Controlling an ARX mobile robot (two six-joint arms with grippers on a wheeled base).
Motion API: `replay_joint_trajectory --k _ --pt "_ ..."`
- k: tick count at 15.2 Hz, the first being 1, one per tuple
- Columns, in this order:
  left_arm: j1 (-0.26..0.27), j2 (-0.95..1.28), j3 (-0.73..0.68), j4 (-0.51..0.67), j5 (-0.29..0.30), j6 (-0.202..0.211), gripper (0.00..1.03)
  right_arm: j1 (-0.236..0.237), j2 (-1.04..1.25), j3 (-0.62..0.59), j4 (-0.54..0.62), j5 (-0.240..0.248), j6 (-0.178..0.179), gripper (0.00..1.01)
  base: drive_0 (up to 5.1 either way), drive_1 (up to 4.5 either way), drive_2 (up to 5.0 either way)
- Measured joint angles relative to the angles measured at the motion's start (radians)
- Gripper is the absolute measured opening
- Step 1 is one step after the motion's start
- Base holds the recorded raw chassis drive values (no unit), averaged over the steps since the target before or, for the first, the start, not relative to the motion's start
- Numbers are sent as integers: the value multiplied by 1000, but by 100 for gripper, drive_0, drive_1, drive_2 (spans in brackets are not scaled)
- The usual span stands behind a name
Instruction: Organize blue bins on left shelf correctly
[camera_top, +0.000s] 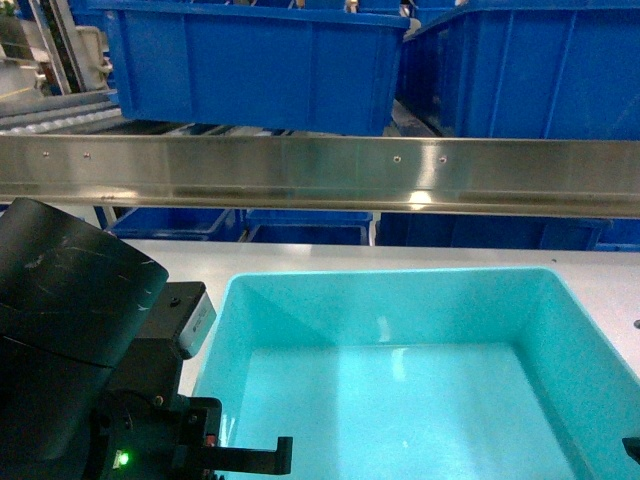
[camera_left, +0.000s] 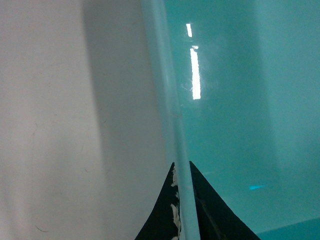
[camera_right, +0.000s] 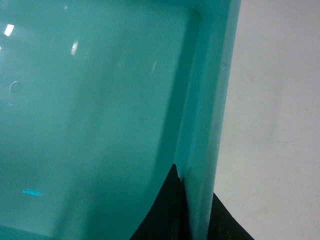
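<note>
A light turquoise blue bin (camera_top: 400, 310) rests empty on the pale table, just in front of the left shelf's steel front rail (camera_top: 320, 175). My left gripper (camera_left: 181, 167) is shut on the bin's left wall (camera_left: 170, 100), one black finger outside and one inside. On the opposite side, my right gripper (camera_right: 195, 185) is shut on the right wall (camera_right: 210, 100) in the same way. In the head view the left arm (camera_top: 80, 330) fills the lower left. Only a dark sliver of the right gripper (camera_top: 632, 448) shows at the right edge.
Darker royal-blue bins (camera_top: 250, 60) (camera_top: 520, 70) sit on the rack above and behind the rail, and more (camera_top: 300, 225) stand below it. White rollers (camera_top: 60, 115) show at the upper left. Pale grey tabletop (camera_top: 600, 290) flanks the turquoise bin.
</note>
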Motion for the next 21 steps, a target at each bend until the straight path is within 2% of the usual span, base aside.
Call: replay_joint_trajectory --k 3,7,11,14,17,21 --pt "-5 -69 -28 7 -25 0 2 0 -62 -26 6 1 14 2 0 0 0" --pt "29 -198 -23 -18 -34 45 2 8 -178 -18 -39 3 49 2 0 0 0" --pt "58 -370 10 -62 -37 94 2 14 -342 24 -99 -3 99 2 0 0 0" --pt "74 -475 30 -89 -37 117 2 20 -441 58 -139 -6 129 2 0 0 0" --pt "71 -515 32 -81 -51 145 2 20 -489 76 -158 -1 134 2 0 0 0" --pt "67 -516 32 -82 -53 148 2 20 -488 76 -162 1 134 2 -476 90 371"
